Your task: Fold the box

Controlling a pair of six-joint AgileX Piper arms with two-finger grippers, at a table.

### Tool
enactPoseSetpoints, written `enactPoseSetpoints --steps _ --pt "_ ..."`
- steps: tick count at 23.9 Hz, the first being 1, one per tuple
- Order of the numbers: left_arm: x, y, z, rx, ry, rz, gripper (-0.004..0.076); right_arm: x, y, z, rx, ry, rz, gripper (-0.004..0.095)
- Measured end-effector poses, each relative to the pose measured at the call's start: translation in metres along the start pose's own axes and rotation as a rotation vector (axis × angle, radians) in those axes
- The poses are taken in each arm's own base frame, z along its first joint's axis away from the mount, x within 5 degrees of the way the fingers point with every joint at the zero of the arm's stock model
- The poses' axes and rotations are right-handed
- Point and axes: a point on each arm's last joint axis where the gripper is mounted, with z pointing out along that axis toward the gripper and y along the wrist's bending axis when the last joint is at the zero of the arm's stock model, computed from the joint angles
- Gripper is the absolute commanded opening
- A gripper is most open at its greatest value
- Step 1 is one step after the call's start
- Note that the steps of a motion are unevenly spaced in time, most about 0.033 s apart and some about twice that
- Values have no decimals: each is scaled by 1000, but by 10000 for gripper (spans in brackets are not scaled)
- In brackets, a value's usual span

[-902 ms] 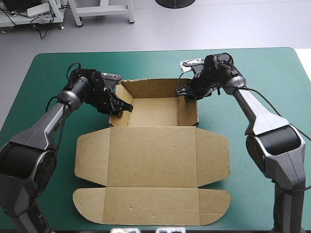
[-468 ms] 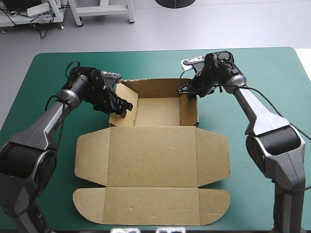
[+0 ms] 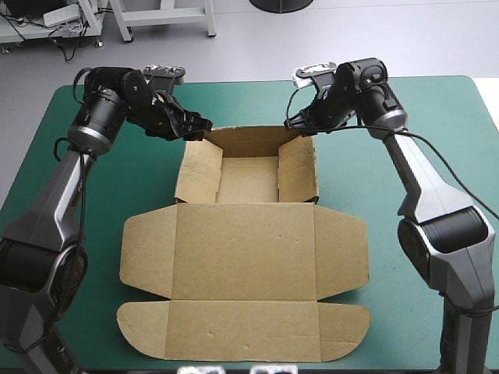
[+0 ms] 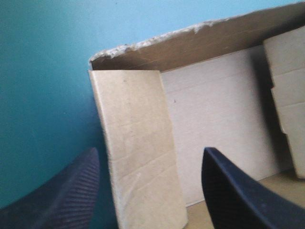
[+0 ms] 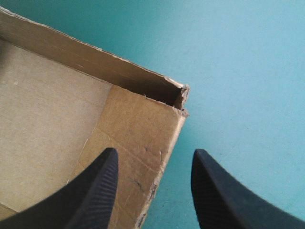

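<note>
The left gripper [image 3: 199, 127] is hovering at the far left corner of the box [image 3: 248, 181], black fingers spread, the left wall [image 4: 138, 143] rising between them; the brown box is sitting mid-table on the teal-green cover [image 3: 405, 101], walls raised, lid [image 3: 245, 257] lying flat toward the near edge; the right gripper [image 3: 295, 128] is hovering, fingers apart, straddling the far right corner.
</note>
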Motion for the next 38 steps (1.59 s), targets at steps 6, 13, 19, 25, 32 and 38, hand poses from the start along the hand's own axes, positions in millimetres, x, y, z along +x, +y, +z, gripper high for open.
enactPoseSetpoints --steps 6,13,19,25,32,38 --pt "8 -14 -66 44 -129 15 309 -1 5 -33 -16 -64 13 454" --pt "69 -28 -165 53 -294 119 279 21 7 -43 -37 -5 45 452" --pt "183 -26 -193 38 -286 217 279 41 5 -13 -34 118 59 448" --pt "302 -15 -183 10 -316 235 275 43 6 2 -61 153 87 448" --pt "376 -7 -160 9 -399 234 275 47 7 44 -112 237 126 300" --pt "382 -5 -151 9 -385 232 275 50 4 69 -107 268 128 0"
